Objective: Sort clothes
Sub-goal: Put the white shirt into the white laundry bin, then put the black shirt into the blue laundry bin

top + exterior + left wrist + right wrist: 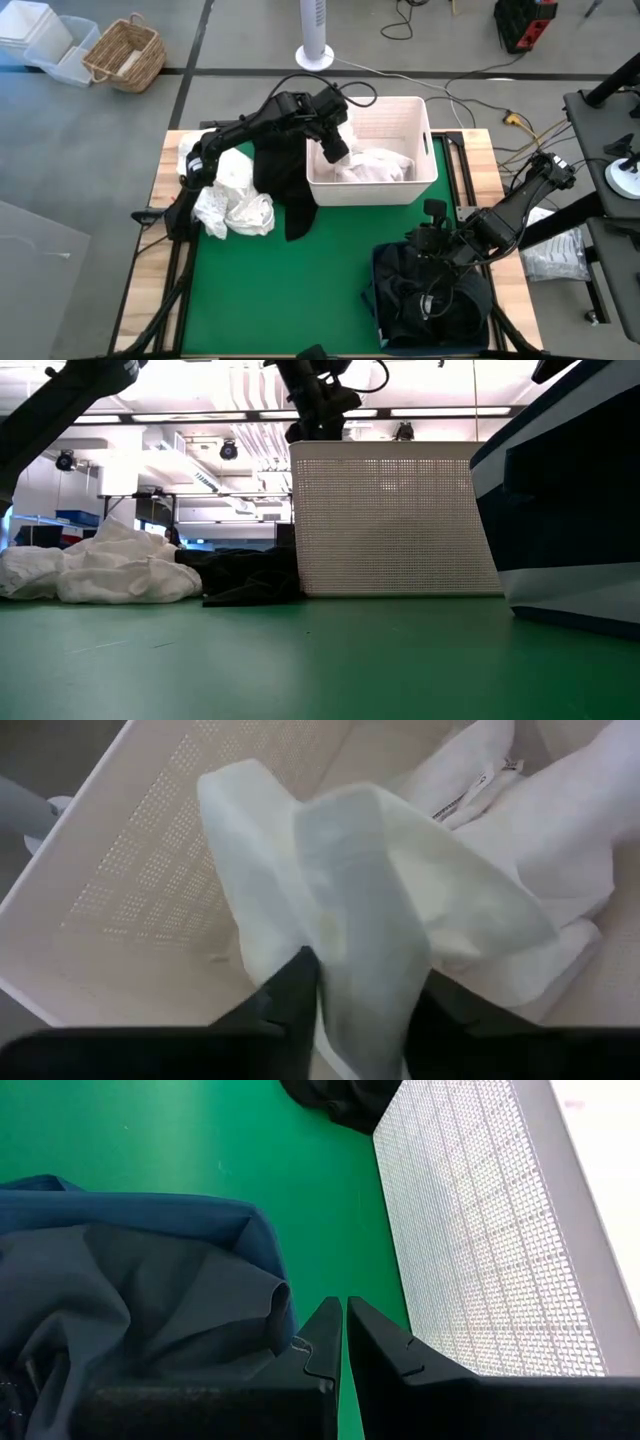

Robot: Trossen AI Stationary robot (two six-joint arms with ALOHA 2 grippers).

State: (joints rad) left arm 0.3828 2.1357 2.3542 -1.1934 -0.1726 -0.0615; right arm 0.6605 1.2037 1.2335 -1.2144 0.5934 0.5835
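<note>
High view: a green mat (290, 290) covers the table. At its far edge sits a white bin (400, 120) holding white clothes (375, 168). A navy bin (400, 265) stands near the front right. A black garment (280, 185) and a white pile (235, 205) lie left of the white bin. Left gripper (335, 150) hangs over the white bin, a white garment (350, 890) between its slightly parted fingers. Right gripper (345, 1325), closed and empty, hovers by the navy bin.

A white perforated rigid plastic bin (425, 150) stands on the green table mat (290, 290). A dark navy fabric bin (385, 275) sits nearby. Beyond the table: a woven wicker basket (125, 55) and a white fan base (314, 57).
</note>
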